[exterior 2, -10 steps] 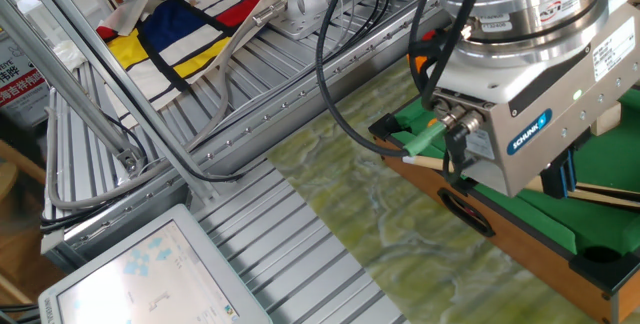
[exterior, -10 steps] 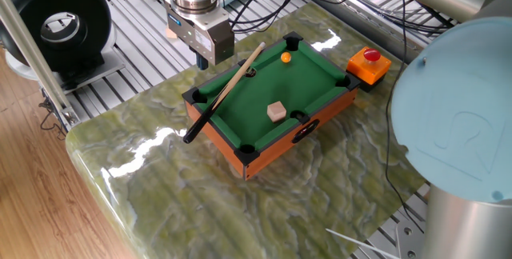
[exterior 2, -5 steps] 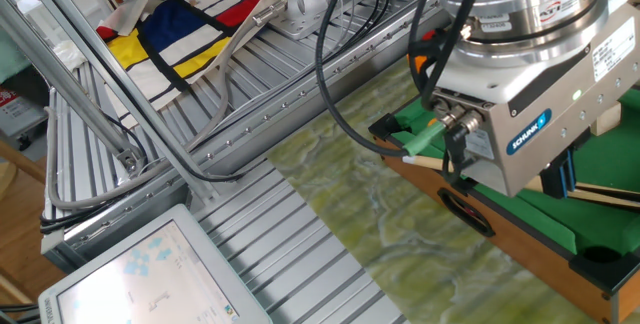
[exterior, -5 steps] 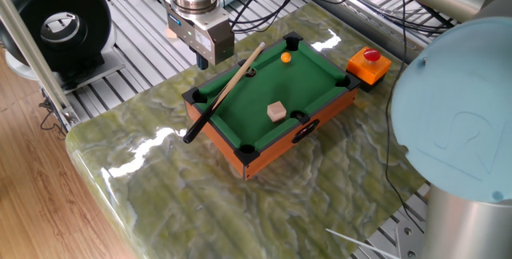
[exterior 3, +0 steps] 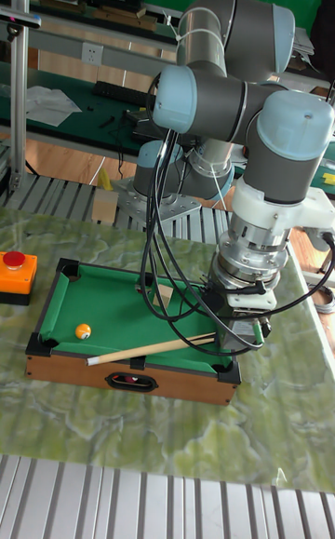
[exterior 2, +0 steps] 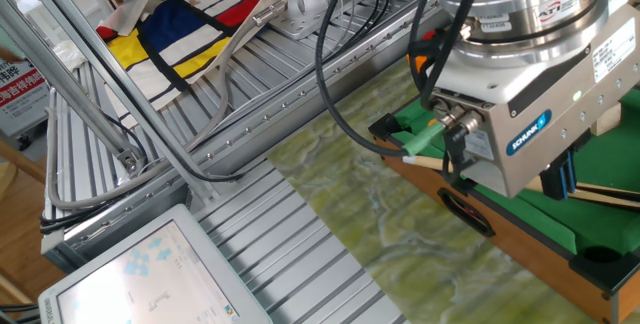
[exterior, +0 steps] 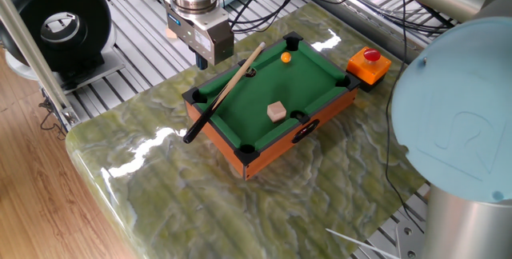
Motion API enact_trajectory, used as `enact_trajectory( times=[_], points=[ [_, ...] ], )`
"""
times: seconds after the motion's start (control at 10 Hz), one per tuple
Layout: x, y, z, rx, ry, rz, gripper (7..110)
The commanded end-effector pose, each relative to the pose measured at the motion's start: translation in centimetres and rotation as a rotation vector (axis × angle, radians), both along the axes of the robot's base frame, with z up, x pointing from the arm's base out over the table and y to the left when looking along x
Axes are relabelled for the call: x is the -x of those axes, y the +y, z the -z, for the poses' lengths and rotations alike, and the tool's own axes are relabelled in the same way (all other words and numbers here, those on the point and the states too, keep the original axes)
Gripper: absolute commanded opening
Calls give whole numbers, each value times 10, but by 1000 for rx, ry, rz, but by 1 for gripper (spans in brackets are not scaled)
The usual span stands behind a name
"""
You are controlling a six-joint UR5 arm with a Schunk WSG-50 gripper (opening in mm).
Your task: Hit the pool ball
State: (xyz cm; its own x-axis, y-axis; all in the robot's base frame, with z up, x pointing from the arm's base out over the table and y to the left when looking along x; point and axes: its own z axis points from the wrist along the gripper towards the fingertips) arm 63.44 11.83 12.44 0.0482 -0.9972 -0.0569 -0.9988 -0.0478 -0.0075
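Note:
The pool ball (exterior: 286,57) is a tiny orange sphere on the green felt near the far corner of the small wooden pool table (exterior: 272,143); it also shows in the tall view (exterior 3: 83,330). A wooden cue (exterior: 228,87) lies slanted over the table's left part, thin tip toward the ball and dark butt past the left rail. My gripper (exterior: 214,61) hangs over the table's left end, beside the cue (exterior 3: 149,350). In the other fixed view the gripper (exterior 2: 560,179) fills the upper right and covers the cue's middle. Whether its fingers hold the cue is hidden.
A tan wooden cube (exterior: 277,112) rests on the felt near the front rail. Past the table's right end stands a red button on an orange box (exterior: 370,61). A black reel (exterior: 60,23), cables and aluminium rails border the marble top. The arm's big joint (exterior: 456,131) blocks the right.

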Motion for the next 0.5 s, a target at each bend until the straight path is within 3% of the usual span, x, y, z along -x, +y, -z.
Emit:
enact_trajectory(
  times=[0.0, 0.4],
  points=[
    [-1, 1, -1, -6, -2, 6, 7],
    [0, 1, -1, -7, 2, 7, 7]
  ],
)
